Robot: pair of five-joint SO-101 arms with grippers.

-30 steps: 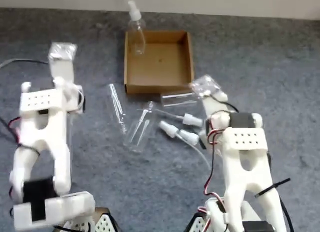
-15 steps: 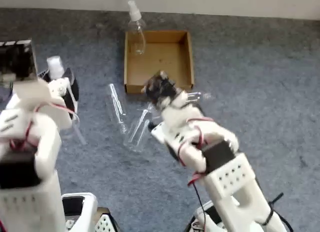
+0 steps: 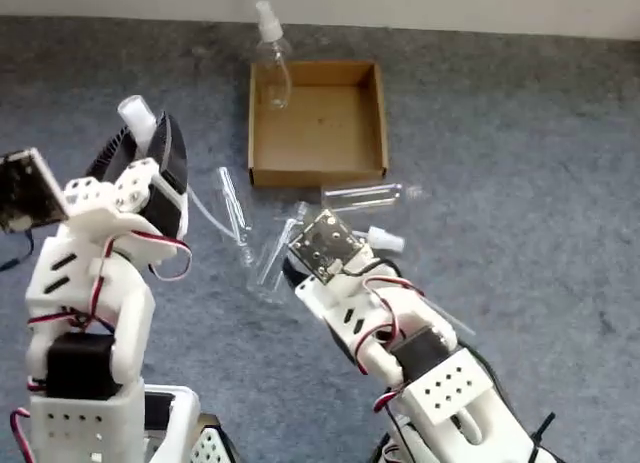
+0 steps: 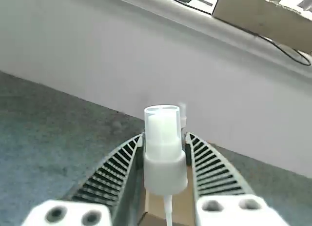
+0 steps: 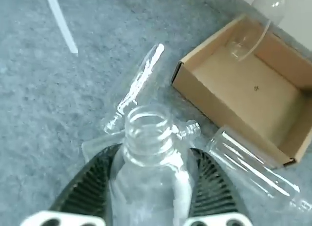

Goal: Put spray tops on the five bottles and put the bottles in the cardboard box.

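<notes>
a: since half a second ago the right arm has drawn back from the front wall of the cardboard box [image 3: 318, 172], and the left arm has swung its load a little nearer the box. what is each one carrying?

b: the left gripper [image 4: 165, 137] is clamped on one held spray top [image 4: 165, 155], nozzle end up, its thin tube hanging down between the fingers. the right gripper [image 5: 153, 153] is closed around one open bottle [image 5: 148, 138], neck uncapped, held over the grey carpet [image 3: 520, 183] in front of the box.

a: bottles, counted?

b: five. the open bottle in the right gripper. one capped bottle [image 3: 273, 68] leaning in the box's far left corner (its top already on). then three on the carpet: a lying bottle [image 3: 362, 195] just beside the box's front wall at its right end, a second lying bottle [image 3: 232, 208] below the box's left corner, and a third lying bottle [image 3: 272, 255] near the right gripper.

a: and spray tops?

b: three i can count: the held one, the one on the capped bottle, and one loose spray top [image 3: 385, 240] on the carpet just beside the right arm. the arm hides the carpet under it.
</notes>
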